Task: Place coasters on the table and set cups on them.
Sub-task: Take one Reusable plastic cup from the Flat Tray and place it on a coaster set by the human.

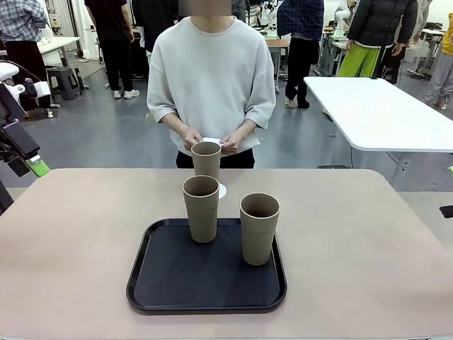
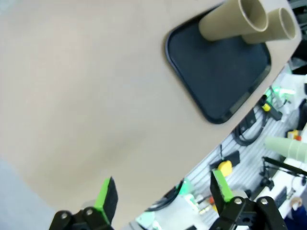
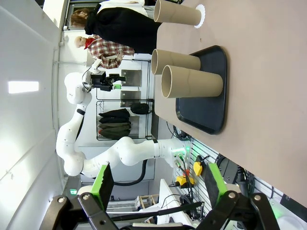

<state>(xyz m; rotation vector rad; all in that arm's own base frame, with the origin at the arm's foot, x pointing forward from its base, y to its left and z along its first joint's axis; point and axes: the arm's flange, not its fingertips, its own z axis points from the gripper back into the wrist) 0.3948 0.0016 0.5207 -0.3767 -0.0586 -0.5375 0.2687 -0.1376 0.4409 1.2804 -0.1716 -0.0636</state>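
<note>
Both of our claws are idle. The left gripper (image 2: 163, 189) hangs with its jaws spread full wide and nothing between them, out past the nine o'clock edge of the table (image 1: 71, 234). The right gripper (image 3: 158, 179) is equally wide and empty, held off at the three o'clock side. We judge they are kept clear so the person can work from twelve o'clock.

One cup (image 1: 206, 159) stands upright on the table just beyond the black tray (image 1: 163, 283), at the tray's twelve o'clock. A lacy white coaster (image 1: 222, 190) peeks out from under its base at about four o'clock, so we take that setting as done.

The other two cups stand upright on the tray, apart from each other. One (image 1: 202, 212) is near eleven o'clock of the tray's middle and the other (image 1: 259, 230) near three o'clock. Each has yet to get a coaster.

The person's hands (image 1: 192, 138) hold a small white item (image 1: 212, 141) at the waist. It is probably the spare coasters, though it is too small for us to be sure.
</note>
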